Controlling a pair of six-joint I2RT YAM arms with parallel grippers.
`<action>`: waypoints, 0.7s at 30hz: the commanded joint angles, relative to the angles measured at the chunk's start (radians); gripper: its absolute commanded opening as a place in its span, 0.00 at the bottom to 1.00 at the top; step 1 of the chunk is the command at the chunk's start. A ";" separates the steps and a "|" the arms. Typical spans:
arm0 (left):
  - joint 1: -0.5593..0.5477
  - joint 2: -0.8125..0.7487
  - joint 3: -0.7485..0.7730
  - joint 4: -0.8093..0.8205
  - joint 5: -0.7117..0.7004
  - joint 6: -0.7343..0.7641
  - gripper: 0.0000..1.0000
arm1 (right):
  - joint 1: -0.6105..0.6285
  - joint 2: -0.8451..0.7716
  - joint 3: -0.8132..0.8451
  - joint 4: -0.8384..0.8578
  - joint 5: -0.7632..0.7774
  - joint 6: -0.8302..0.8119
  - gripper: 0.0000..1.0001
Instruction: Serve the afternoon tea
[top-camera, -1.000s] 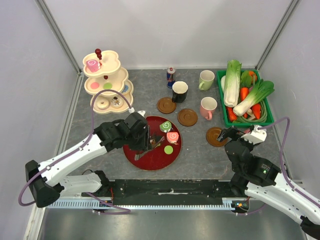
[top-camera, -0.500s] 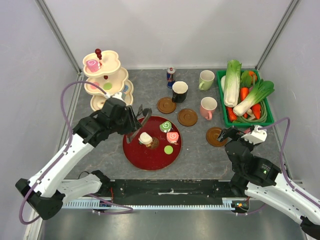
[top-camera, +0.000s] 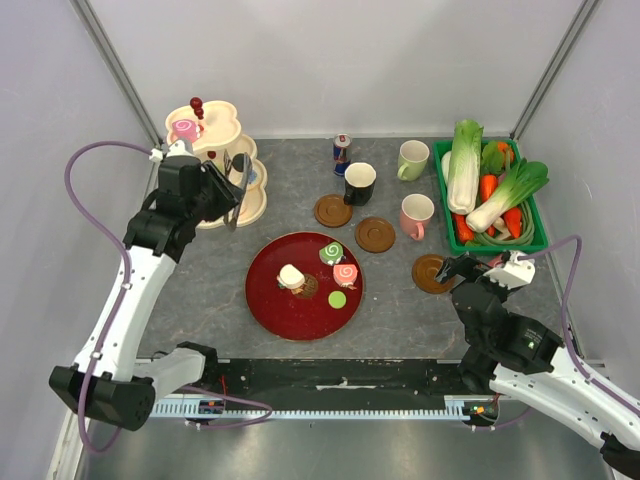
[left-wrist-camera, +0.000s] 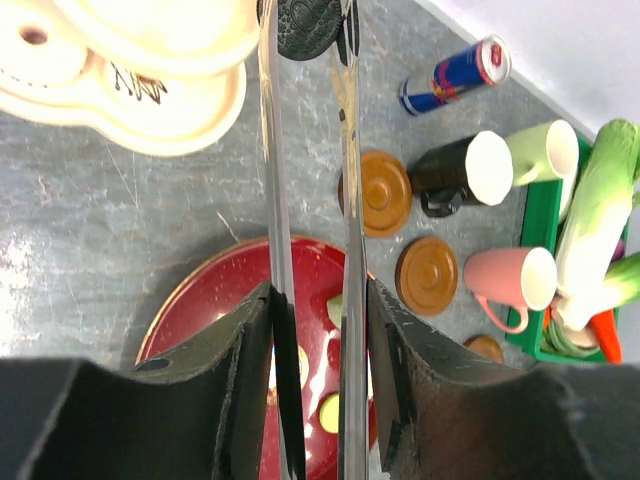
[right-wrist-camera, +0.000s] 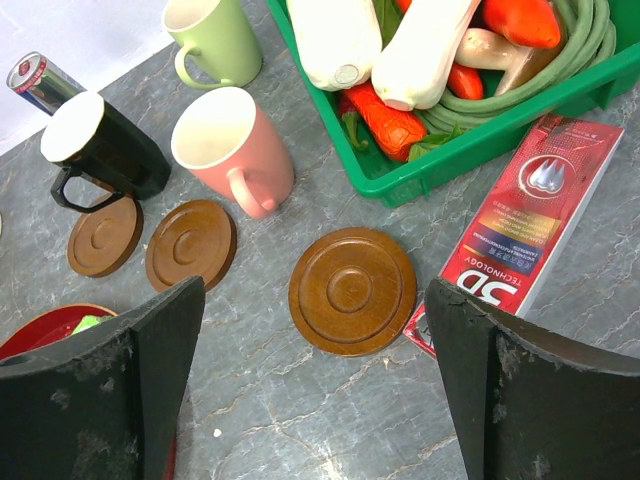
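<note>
My left gripper (top-camera: 218, 192) is shut on metal tongs (top-camera: 237, 185) and holds them up against the cream tiered stand (top-camera: 215, 125). In the left wrist view the tongs (left-wrist-camera: 272, 180) run between my jaws to a dark round cookie held between their tips. The red tray (top-camera: 275, 310) holds a white roll (top-camera: 291, 277), a green swirl roll (top-camera: 331, 252), a pink swirl roll (top-camera: 345, 273) and a green macaron (top-camera: 337, 299). The black mug (top-camera: 359, 182), pale green mug (top-camera: 413, 159) and pink mug (top-camera: 416, 214) stand at the back. My right gripper (right-wrist-camera: 315, 300) is open and empty above a wooden coaster (right-wrist-camera: 352, 290).
Two more coasters (top-camera: 332, 210) (top-camera: 375, 234) lie beside the mugs. A drink can (top-camera: 342, 153) stands behind the black mug. A green basket (top-camera: 540, 230) of toy vegetables is at the right. A red toothpaste box (right-wrist-camera: 530, 220) lies beside the right-hand coaster.
My left arm has lifted the tongs off the red tray and swung them left and back to the tiered stand. A white roll stays on the tray. The right arm has not moved.
</note>
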 joint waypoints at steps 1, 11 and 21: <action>0.057 0.047 0.067 0.113 0.041 0.057 0.45 | 0.000 -0.007 0.012 0.003 0.049 0.018 0.98; 0.129 0.084 0.019 0.177 0.048 0.058 0.45 | 0.000 -0.003 0.021 0.000 0.055 0.018 0.98; 0.143 0.144 -0.012 0.222 0.042 0.052 0.45 | 0.000 0.000 0.018 -0.001 0.060 0.019 0.98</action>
